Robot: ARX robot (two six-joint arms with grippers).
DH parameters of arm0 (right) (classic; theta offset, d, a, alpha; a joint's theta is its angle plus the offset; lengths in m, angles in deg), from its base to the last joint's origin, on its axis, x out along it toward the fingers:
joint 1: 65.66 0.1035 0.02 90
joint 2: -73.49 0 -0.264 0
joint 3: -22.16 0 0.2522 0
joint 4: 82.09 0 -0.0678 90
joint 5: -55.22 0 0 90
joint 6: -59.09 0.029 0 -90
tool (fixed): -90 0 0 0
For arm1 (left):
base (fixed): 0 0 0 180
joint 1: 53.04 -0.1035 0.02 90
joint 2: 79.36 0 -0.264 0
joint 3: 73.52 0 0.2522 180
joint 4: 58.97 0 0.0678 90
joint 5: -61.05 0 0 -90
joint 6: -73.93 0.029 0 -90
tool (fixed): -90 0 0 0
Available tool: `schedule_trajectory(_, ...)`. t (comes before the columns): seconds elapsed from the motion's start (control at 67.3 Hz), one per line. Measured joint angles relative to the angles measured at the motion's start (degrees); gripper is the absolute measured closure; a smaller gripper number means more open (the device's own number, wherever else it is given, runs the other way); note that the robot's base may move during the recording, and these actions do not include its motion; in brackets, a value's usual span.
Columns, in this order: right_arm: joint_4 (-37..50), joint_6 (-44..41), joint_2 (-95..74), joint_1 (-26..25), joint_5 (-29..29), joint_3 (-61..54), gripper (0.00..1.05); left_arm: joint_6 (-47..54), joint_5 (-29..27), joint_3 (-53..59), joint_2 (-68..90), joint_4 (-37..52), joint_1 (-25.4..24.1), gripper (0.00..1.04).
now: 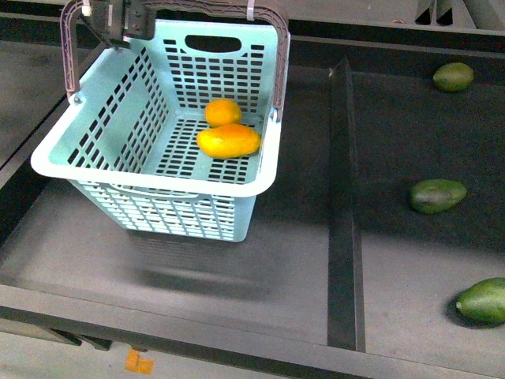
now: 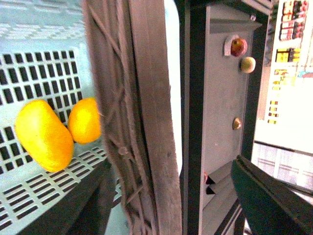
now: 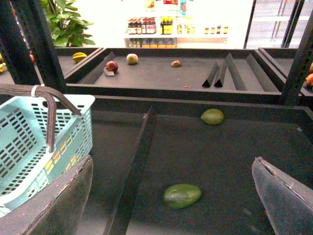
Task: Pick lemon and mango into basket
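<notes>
1. The left gripper (image 1: 118,28) is at the far left corner of the basket (image 1: 55,154), at its brown handles (image 1: 75,47). In the left wrist view the handles (image 2: 132,122) pass between the two dark fingers (image 2: 266,196), but I cannot tell if the fingers press on them.
2. The right gripper (image 3: 171,196) is released: its two fingers (image 3: 54,205) stand wide apart, with nothing between them. It hangs above the dark tabletop (image 3: 234,161), to the right of the basket (image 3: 29,147).
3. The basket looks tilted, its left side higher, and there is a blurred shadow on the tabletop (image 1: 197,292) under it.
4. The mango (image 1: 229,141) lies on the slotted floor of the basket, near the right wall. The lemon (image 1: 222,112) lies just behind it and touches it. The left wrist view shows the mango (image 2: 43,136) and the lemon (image 2: 84,120) pressed together too.
5. A raised divider (image 1: 345,205) separates the basket's section from the right section of the tabletop.
6. In the right section three dark green fruits (image 1: 438,195) lie well apart from each other.
</notes>
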Motion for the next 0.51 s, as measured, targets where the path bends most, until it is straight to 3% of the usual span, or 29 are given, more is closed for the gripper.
schedule_trajectory(0.074, 0.0, 0.0, 0.0, 0.0, 0.0, 0.0, 0.09, 3.5, -1.0, 6.6, -5.4, 1.5, 0.0, 0.08)
schedule_trajectory(0.119, 0.0, 0.0, 0.0, 0.0, 0.0, 0.0, 0.09, 13.2, 2.1, 14.3, -8.7, 15.5, -0.5, 0.17)
schedule_trajectory(0.193, 0.0, 0.0, 0.0, 0.0, 0.0, 0.0, 0.09, 43.8, 5.4, 29.8, -15.0, 42.5, -1.9, 0.34)
schedule_trajectory(0.268, 0.0, 0.0, 0.0, 0.0, 0.0, 0.0, 0.09, 66.6, 6.8, 40.5, -20.6, 55.9, -4.0, 0.50)
schedule_trajectory(0.372, 0.0, 0.0, 0.0, 0.0, 0.0, 0.0, 0.09, 83.0, 8.9, 51.1, -27.2, 61.0, -6.8, 0.74)
schedule_trajectory(0.505, 0.0, 0.0, 0.0, 0.0, 0.0, 0.0, 0.09, 88.1, 11.5, 61.0, -33.9, 62.5, -9.0, 1.02)
